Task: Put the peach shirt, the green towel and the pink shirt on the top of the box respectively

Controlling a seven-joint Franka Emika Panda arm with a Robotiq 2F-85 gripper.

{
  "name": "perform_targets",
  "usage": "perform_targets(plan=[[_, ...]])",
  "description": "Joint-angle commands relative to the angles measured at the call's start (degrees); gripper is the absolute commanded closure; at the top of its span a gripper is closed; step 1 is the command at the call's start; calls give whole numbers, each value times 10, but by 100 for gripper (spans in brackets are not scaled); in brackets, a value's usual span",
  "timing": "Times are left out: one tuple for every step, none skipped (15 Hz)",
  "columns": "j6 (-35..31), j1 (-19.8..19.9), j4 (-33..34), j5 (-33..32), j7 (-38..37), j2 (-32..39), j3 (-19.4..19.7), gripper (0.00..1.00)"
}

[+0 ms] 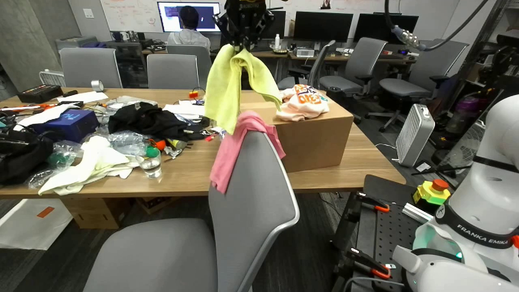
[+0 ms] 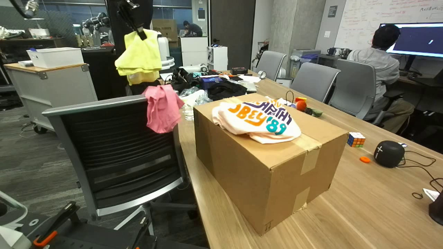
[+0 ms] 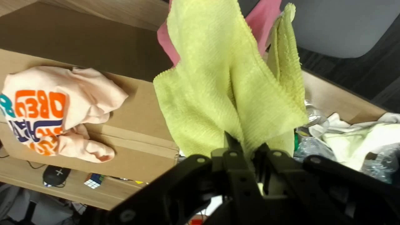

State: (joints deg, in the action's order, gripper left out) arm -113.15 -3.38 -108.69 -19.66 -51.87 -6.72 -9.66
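My gripper (image 1: 242, 46) is shut on the green towel (image 1: 221, 87), which hangs in folds in mid-air. In an exterior view the gripper (image 2: 142, 34) and towel (image 2: 138, 58) are above and behind the chair back. In the wrist view the fingers (image 3: 245, 145) pinch the towel (image 3: 212, 68). The pink shirt (image 2: 162, 110) drapes over the chair back, below the towel; it is partly hidden in the wrist view (image 3: 264, 23). The peach shirt (image 2: 256, 121) lies crumpled on the top of the cardboard box (image 2: 235, 173). The peach shirt also shows in the wrist view (image 3: 53, 100).
A grey chair (image 1: 259, 194) stands against the table (image 1: 190, 170), beside the box. Black cloth (image 1: 142, 119), a pale cream-white cloth (image 1: 91, 164), a water glass (image 1: 152, 166) and a blue box (image 1: 69, 123) clutter the table. A speaker (image 2: 389, 154) and a puzzle cube (image 2: 356, 139) lie past the box.
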Motion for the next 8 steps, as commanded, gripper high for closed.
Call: perform_targets(plan=[[39,22,46,1,-19,21,30,97],[46,29,52,0,-27,24,40,97],[49,38,57,-4,-36,25,52,97],[51,45,59,-4,-44,25,62,97],[54,54,65,-3,-52,26,73,97],[54,61,65,-5,-62,24,82,97],[55,70,68,-7,-72,24,92,97],[46,73,75,-12,-94,38,95,97]])
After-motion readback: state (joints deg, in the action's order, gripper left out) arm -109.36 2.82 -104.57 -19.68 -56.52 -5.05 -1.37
